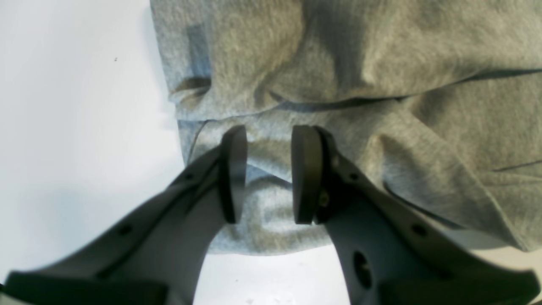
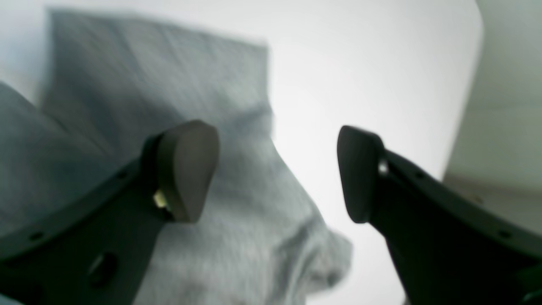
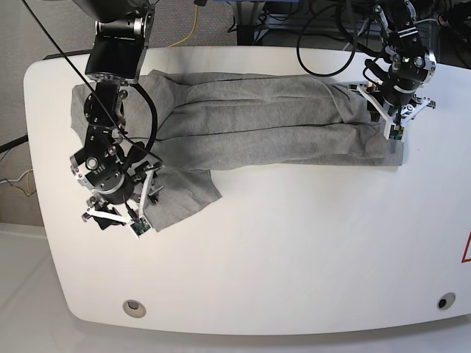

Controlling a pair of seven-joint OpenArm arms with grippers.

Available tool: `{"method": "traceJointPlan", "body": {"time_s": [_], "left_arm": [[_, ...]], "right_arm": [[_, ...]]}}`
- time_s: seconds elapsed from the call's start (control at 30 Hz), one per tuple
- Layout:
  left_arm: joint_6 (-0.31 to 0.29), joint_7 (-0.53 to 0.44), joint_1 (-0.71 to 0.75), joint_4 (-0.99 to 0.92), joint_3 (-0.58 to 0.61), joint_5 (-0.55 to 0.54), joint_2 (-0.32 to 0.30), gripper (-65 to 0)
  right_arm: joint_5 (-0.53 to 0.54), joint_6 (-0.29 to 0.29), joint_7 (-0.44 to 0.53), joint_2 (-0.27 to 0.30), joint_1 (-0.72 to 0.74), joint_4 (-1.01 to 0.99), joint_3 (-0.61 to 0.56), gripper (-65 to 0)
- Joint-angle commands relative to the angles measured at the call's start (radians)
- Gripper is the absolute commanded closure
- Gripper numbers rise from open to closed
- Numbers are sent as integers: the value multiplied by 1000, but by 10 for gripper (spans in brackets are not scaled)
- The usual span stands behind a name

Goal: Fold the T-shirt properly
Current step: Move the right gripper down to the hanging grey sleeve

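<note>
The T-shirt [image 3: 257, 121] lies stretched across the far half of your white table [image 3: 294, 257], folded into a long band with one sleeve flap sticking out toward the near left. Your left gripper [image 1: 266, 173] has its pads narrowly parted well above the shirt's edge, with nothing between them. Your right gripper [image 2: 277, 169] stands wide open above the sleeve flap, holding nothing.
</note>
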Motion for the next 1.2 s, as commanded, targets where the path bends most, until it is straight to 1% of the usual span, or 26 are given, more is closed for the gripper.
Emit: {"method": "traceJointPlan", "body": {"time_s": [0.0, 0.13, 0.3, 0.47, 0.6, 0.8, 0.9, 1.0, 1.17], "left_arm": [[1, -16, -6, 19, -1, -7, -1, -158], [1, -16, -4, 19, -1, -7, 11, -158], [1, -16, -3, 19, -1, -7, 10, -158], [1, -16, -3, 19, -1, -7, 10, -158], [1, -16, -1, 19, -3, -7, 10, -158], [1, -16, -1, 20, -3, -7, 10, -158], [1, -16, -1, 20, -3, -7, 10, -158], [1, -16, -1, 20, -3, -7, 10, -158], [1, -16, -1, 20, -3, -7, 10, -158]], "right_arm": [[1, -6, 28, 6, 55, -61, -8, -452], [1, -6, 64, -11, 95, -155, -11, -452], [1, -6, 144, -13, 118, -247, -11, -452], [1, -6, 222, -28, 156, -369, -7, -452], [1, -6, 309, -29, 173, -454, -7, -452], [1, -13, 423, -22, 214, -601, -5, -452], [3, -21, 475, 3, 231, -666, -5, -452], [3, -36, 495, 10, 257, -721, -5, -452], [3, -41, 523, 33, 279, -755, -5, -452]]}}
